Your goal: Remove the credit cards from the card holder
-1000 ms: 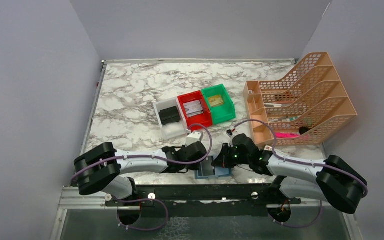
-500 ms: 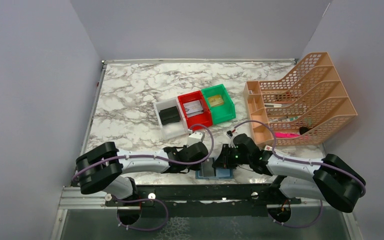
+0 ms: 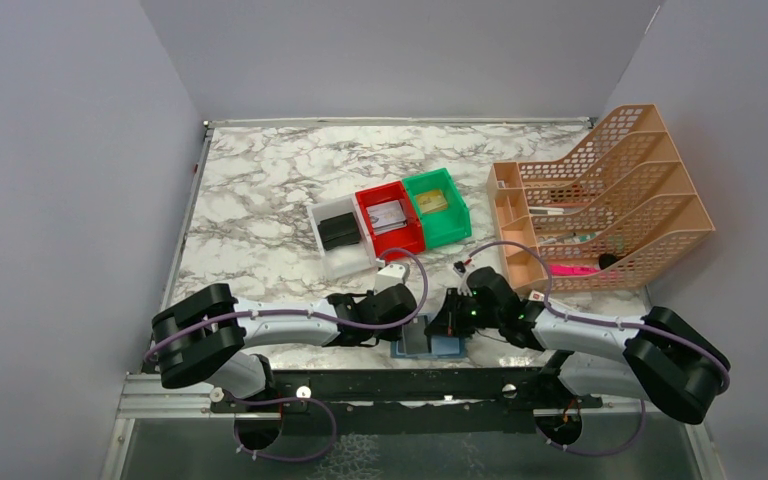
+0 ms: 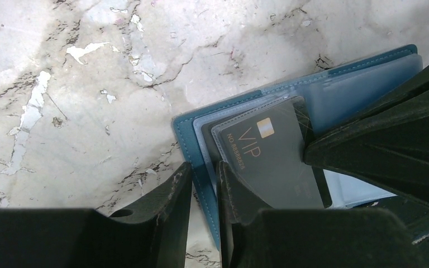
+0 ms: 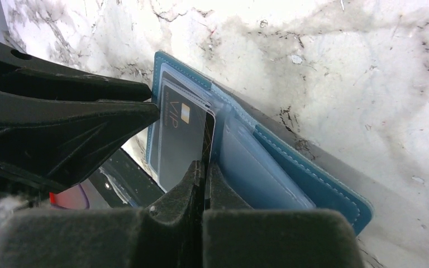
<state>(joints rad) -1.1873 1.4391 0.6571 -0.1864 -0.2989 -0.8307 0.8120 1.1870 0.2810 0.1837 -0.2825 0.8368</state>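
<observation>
The teal-blue card holder [image 3: 450,347] lies open at the table's near edge, between both arms. My left gripper [image 3: 407,330] is closing on the holder's left cover edge [image 4: 185,129]; its jaws [image 4: 204,167] straddle the teal edge and a clear sleeve. A black VIP card [image 4: 268,159] sticks partly out of a clear pocket. My right gripper [image 3: 447,326] is shut on that card's edge [image 5: 181,139], its jaws [image 5: 205,164] closed tight beside the light blue pocket panels [image 5: 257,167].
A white bin [image 3: 332,215] holding a black wallet, a red bin [image 3: 368,200] and a green bin [image 3: 457,215] stand mid-table. An orange file rack [image 3: 620,190] stands at the right. The black mounting rail [image 3: 400,385] runs just below the holder.
Almost nothing: both wrists have shifted very slightly over the holder. My left gripper has closed slightly; my right grip is the same.
</observation>
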